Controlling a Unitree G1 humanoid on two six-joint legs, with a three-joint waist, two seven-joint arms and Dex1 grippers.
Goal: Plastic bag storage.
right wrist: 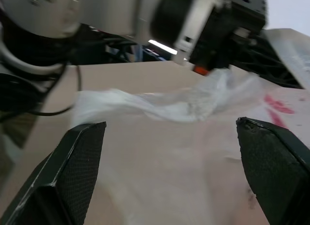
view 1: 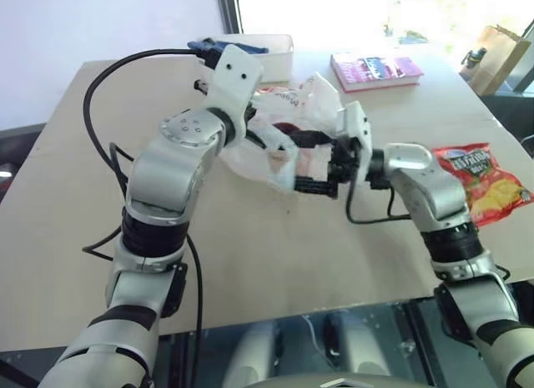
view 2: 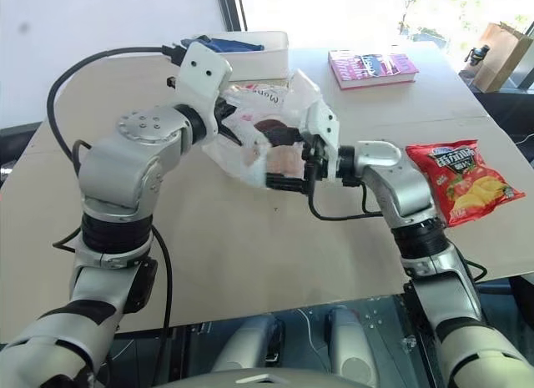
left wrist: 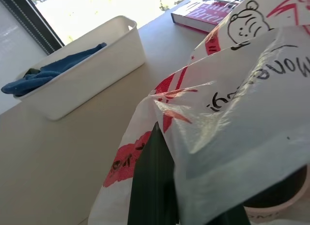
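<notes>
A crinkly translucent white plastic bag [view 1: 304, 125] with red printed shapes sits at the upper centre of the left eye view, lifted above a pale wooden table [view 1: 275, 254]. It is bunched rather than spread flat, and its longer run goes roughly from the upper right of the bundle down toward the lower left, with loose film hanging at the lower edge.

The left gripper [left wrist: 162, 196] comes in from the left side of the frame and is clamped tight on the bag; in the left wrist view its dark fingers [left wrist: 150, 186] are pressed together with the printed film draped over and past them (black lettering and a small cartoon face show on the plastic).

The right gripper [view 1: 321, 164] reaches in from the right, pointing toward the left of the frame, with its two black fingers [right wrist: 72, 172] spread wide. In the right wrist view the bag lies between and beyond them, and neither finger clearly touches it.

A white bin [view 1: 267, 54] with blue cloth [left wrist: 53, 72] stands at upper centre, a book [view 1: 375, 71] to its right, and a red-and-yellow chips packet [view 1: 484, 179] at the right edge.
</notes>
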